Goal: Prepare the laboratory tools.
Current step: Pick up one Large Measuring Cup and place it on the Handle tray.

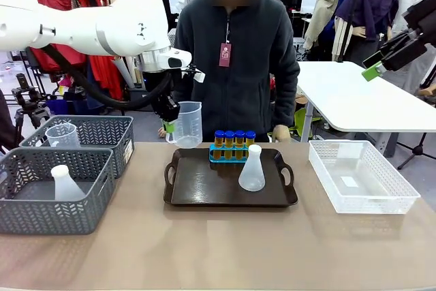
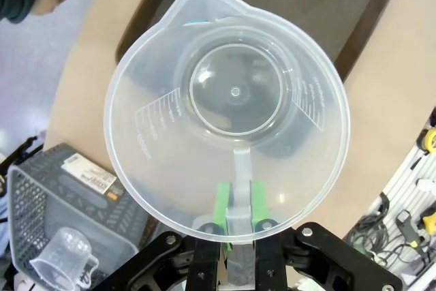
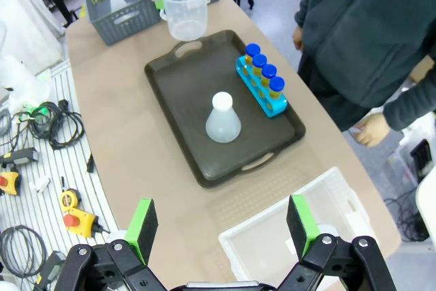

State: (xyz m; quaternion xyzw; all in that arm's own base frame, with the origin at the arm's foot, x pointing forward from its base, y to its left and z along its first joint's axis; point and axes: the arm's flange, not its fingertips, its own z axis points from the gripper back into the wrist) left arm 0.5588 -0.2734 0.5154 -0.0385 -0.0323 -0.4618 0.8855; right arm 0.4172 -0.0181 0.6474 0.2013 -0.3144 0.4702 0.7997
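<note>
**Beaker carried toward the tray**

Clamped on the beaker by its handle, the left jaws hold it at centre frame in the left wrist view, above the tray's upper-left corner. On the tray stand the rack of capped tubes and the flask. The right jaws hang apart, empty. Next, likely: lower the beaker upright onto bare tray beside the rack.

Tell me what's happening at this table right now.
The left gripper holds a clear measuring beaker by its handle, in the air near the dark tray's far left corner. On the tray stand a white conical flask and a blue rack with four blue-capped amber tubes. The right gripper hangs open above the table. A person stands at the far side.
</note>
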